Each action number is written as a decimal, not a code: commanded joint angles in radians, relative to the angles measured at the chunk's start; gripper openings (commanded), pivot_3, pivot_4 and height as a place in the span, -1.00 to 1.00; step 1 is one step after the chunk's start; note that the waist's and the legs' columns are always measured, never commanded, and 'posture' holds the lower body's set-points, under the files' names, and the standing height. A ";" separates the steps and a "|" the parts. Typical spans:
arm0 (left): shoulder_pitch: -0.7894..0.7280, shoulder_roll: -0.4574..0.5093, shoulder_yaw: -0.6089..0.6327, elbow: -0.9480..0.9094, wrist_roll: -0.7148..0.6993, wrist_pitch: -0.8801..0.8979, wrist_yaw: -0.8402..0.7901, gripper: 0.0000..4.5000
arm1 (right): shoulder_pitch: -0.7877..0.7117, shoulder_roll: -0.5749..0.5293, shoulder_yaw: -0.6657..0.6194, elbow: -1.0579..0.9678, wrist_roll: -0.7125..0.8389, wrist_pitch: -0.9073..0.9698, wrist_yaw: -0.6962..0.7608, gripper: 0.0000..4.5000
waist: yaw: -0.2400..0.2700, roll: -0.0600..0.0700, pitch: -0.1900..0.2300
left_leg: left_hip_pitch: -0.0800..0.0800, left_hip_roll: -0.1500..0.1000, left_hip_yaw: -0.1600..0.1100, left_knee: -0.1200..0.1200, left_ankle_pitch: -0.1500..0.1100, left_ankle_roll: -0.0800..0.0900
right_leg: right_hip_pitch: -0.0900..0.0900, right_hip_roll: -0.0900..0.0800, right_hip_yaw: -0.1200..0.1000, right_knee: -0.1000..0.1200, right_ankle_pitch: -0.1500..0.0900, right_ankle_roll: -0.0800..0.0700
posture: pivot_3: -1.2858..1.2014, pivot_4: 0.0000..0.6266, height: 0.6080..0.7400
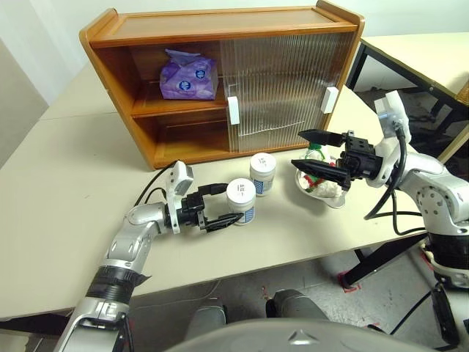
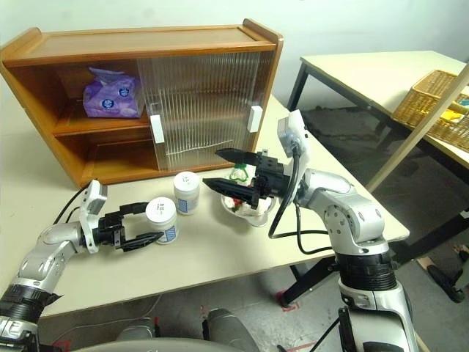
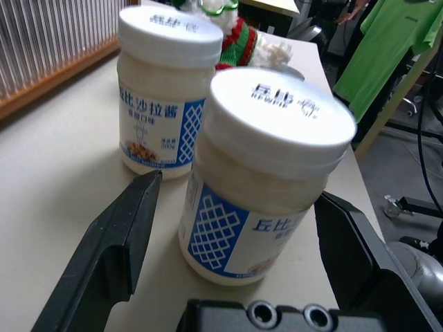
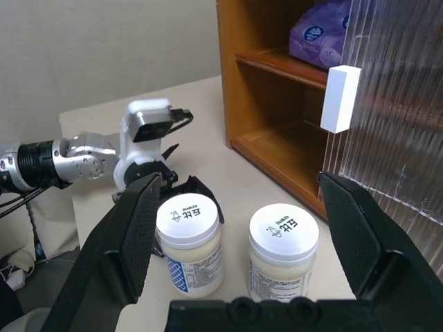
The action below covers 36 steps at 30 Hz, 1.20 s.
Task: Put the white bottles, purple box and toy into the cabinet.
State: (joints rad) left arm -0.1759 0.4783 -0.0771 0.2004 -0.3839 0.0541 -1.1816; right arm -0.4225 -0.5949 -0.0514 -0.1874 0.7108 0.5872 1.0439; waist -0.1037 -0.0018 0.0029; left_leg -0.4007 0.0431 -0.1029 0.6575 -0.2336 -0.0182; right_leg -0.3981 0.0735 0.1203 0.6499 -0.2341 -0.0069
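Two white bottles stand on the table in front of the cabinet (image 1: 220, 26): a near one (image 1: 241, 202) and a farther one (image 1: 262, 174). My left gripper (image 1: 231, 203) is open, with its fingers on either side of the near bottle (image 3: 263, 173), low on its label. The purple box (image 1: 189, 79) lies on the cabinet's middle shelf in the open left half. The toy (image 2: 238, 174) sits in a glass bowl to the right of the bottles. My right gripper (image 1: 302, 150) hovers open just above the toy, pointing left, with nothing between its fingers.
Both ribbed sliding doors (image 1: 282, 88) cover the cabinet's right half. The clear glass bowl (image 2: 245, 209) stands just in front of the cabinet's right half. A second table with a wicker basket (image 2: 432, 106) is off to the right. The table's front edge runs close under my left arm.
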 commanded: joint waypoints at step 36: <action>-0.121 -0.004 0.126 0.119 0.017 0.019 0.195 0.37 | -0.016 0.016 0.003 0.001 -0.004 0.008 0.000 1.00 | -0.006 0.000 0.000 | 0.001 -0.002 0.002 0.000 0.001 0.001 | 0.001 0.002 0.001 0.000 0.000 0.003 | -0.09 -1.00 1.00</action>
State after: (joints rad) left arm -0.2863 0.4792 0.0280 0.2773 -0.3817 0.0918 -1.0124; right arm -0.4217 -0.5821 -0.0555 -0.1899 0.7097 0.6013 1.0435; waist -0.1102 -0.0018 0.0029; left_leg -0.3999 0.0417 -0.1007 0.6578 -0.2331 -0.0172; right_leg -0.3971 0.0744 0.1217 0.6498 -0.2341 -0.0038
